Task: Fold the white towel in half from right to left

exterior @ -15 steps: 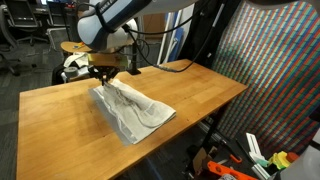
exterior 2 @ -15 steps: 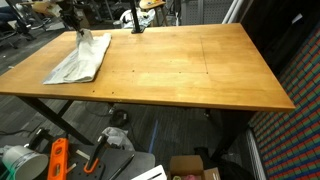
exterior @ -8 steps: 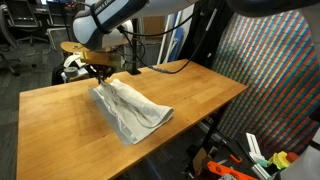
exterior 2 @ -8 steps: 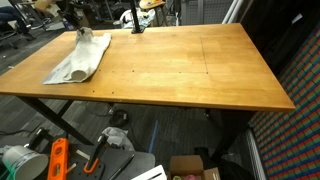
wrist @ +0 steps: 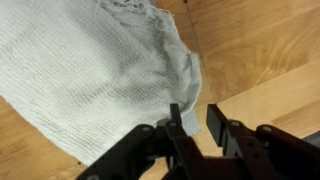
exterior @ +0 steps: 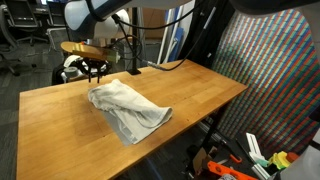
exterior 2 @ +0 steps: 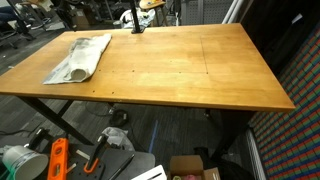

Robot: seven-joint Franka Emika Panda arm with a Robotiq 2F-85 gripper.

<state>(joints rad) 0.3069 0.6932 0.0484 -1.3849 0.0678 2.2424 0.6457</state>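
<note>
As the wrist view shows bare wood between the two fingers, the gripper is noted as slightly parted with nothing pinched (a narrow gap, not a wide spread). The dark fingers enter from the bottom of that view.

Towel, wrist view: it fills the upper left, with the weave plainly visible. Its rounded fold edge lies just beside one fingertip. Whether the two touch cannot be told. Table wood shows past the fold.

In an exterior view, the gripper hangs low over the table near its far edge, at the far end of the towel. The towel lies rumpled and doubled over itself, not flat. It runs from beside the gripper toward the near edge, where one corner comes close to the rim.

In an exterior view, the towel sits toward one far corner of the table, well apart from the opposite end. Its layers overlap unevenly.

A multicoloured panel stands beyond one end of the table.
</note>
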